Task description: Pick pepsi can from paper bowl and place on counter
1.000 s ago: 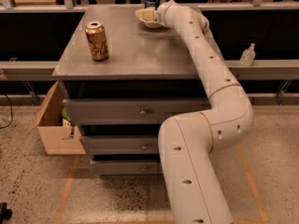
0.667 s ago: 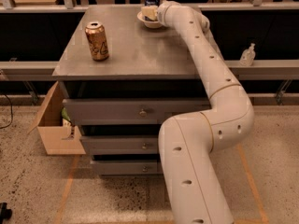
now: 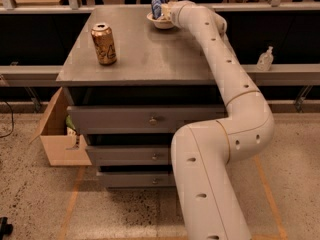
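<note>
**Blue can in the bowl at the counter's far edge**

The pepsi can point(image 3: 158, 5) is blue with white markings. It leans to one side, and its lower part is inside the paper bowl point(image 3: 161, 23). The bowl is shallow and white and sits close to the far edge of the counter point(image 3: 150, 59), a little right of centre. The gripper point(image 3: 165, 12) is right beside the can at the bowl's right rim. Whether it is spread or clamped on the can cannot be told.

The arm point(image 3: 225, 84) runs from the bowl along the counter's right side and crosses its front right corner. A gold can point(image 3: 104, 44) stands upright near the left edge, well apart from the bowl. Between the two, and forward to the near edge, the grey top is bare.

Below the top are three drawers point(image 3: 150, 119) with small knobs. A cardboard box point(image 3: 59, 139) stands on the floor to the left. A small bottle point(image 3: 265, 59) stands on the ledge point(image 3: 285, 74) to the right.
</note>
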`<action>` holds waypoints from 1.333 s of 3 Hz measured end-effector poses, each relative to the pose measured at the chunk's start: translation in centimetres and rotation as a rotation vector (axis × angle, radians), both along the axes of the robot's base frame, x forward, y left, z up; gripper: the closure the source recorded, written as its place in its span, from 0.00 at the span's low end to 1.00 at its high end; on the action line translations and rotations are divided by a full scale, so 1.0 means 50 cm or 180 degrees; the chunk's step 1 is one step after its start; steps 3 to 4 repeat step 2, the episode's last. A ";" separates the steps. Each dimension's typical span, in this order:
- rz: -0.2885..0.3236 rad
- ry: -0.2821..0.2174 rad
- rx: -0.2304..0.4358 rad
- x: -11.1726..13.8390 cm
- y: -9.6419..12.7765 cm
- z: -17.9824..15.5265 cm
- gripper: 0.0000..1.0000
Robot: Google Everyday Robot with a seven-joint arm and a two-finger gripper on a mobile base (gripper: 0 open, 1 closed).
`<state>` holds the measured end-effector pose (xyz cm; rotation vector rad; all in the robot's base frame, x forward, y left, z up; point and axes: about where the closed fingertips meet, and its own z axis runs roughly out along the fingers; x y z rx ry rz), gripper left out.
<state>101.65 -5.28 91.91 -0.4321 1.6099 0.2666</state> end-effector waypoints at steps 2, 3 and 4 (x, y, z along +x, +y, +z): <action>-0.0079 -0.0004 -0.0087 0.000 -0.018 0.008 0.04; -0.0079 -0.0004 -0.0087 0.000 -0.018 0.008 0.04; -0.0079 -0.0004 -0.0087 0.000 -0.018 0.008 0.04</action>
